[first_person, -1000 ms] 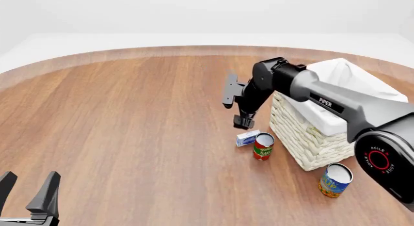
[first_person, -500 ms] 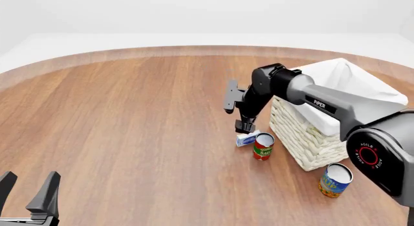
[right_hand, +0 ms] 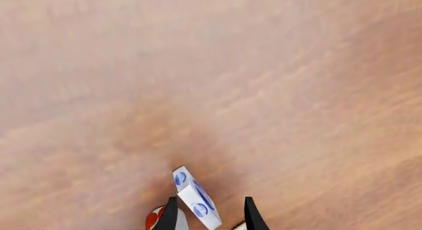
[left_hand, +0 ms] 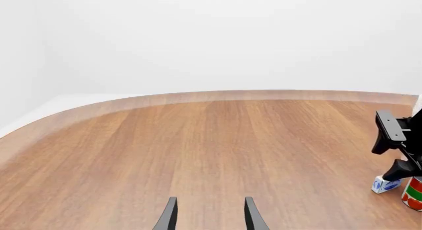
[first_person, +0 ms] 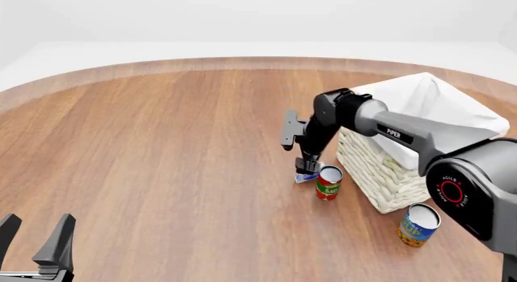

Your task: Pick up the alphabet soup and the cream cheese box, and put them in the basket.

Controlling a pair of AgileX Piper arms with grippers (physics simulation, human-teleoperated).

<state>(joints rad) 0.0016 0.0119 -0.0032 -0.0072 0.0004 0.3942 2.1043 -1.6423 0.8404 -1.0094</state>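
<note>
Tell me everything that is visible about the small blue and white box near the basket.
The cream cheese box is a small flat carton, white with pale blue sides and dark blue round marks. It lies on the wooden table, just left of the red-and-green can in the front view. The right tool is down over it, and the wrist view shows the box between the open fingers, lying at a slant to them. Whether they touch it cannot be told.
</note>
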